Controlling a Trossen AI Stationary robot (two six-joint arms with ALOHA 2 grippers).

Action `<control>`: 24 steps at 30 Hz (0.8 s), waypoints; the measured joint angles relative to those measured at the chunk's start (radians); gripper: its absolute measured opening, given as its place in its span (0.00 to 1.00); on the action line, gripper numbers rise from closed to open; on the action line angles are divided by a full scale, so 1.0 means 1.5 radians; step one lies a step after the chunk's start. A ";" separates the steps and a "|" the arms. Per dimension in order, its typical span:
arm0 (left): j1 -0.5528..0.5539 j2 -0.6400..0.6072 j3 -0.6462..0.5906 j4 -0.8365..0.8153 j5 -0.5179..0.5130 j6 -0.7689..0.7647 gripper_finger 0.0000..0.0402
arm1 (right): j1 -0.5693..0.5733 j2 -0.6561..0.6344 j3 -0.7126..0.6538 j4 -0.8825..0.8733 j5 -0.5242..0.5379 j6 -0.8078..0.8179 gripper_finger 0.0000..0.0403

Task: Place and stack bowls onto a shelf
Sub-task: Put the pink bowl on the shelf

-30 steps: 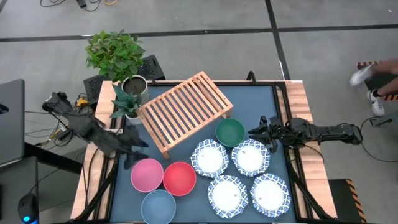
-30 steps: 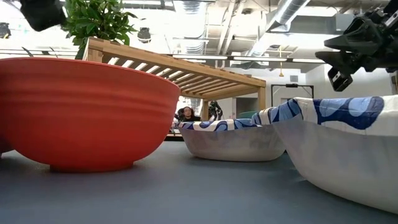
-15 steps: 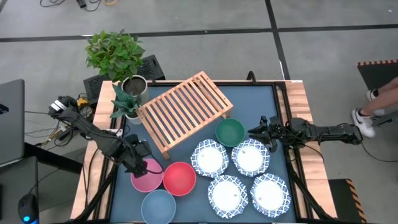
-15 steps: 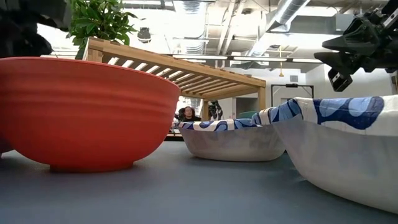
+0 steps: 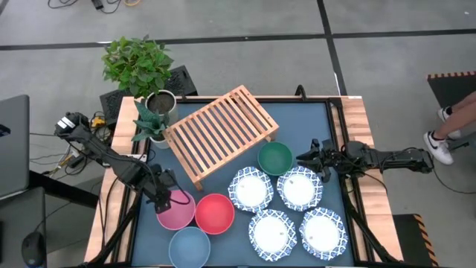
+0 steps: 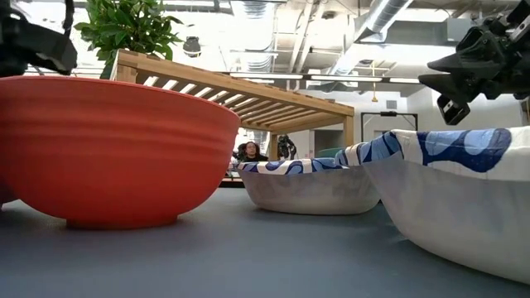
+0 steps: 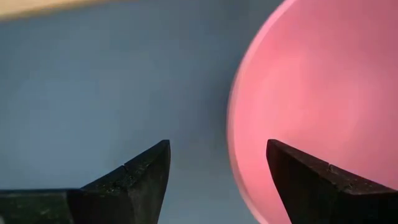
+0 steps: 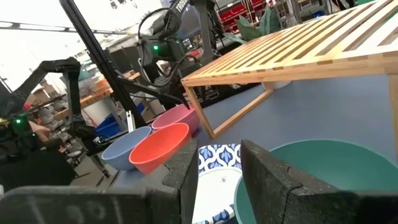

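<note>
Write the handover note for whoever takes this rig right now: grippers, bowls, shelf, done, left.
Left gripper: open, its fingers straddling the rim of the round pink bowl, nothing held.
Right gripper: open, empty, hovering beside the dark green bowl.
Slatted wooden shelf: bare.
Red bowl, grey-blue bowl and four white blue-rimmed dishes sit on the blue tabletop.
Done: nothing.
Left: place and stack all eight.

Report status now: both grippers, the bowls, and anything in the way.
Left gripper open, straddling pink bowl rim. Right gripper open, beside green bowl. Shelf holds no bowls. Nothing in the way.
</note>
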 joint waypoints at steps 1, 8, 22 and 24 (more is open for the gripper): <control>0.000 0.002 -0.003 -0.001 0.010 -0.001 0.60 | 0.000 0.000 0.000 -0.003 0.001 0.000 0.36; 0.001 0.025 -0.017 -0.008 0.043 -0.015 0.31 | 0.000 0.000 0.000 -0.003 0.015 0.000 0.36; 0.001 0.025 0.012 -0.051 0.091 -0.056 0.00 | 0.000 0.000 0.000 -0.005 0.016 0.000 0.36; 0.001 0.025 0.030 -0.076 0.090 -0.064 0.00 | 0.000 0.000 0.000 -0.005 0.017 -0.001 0.36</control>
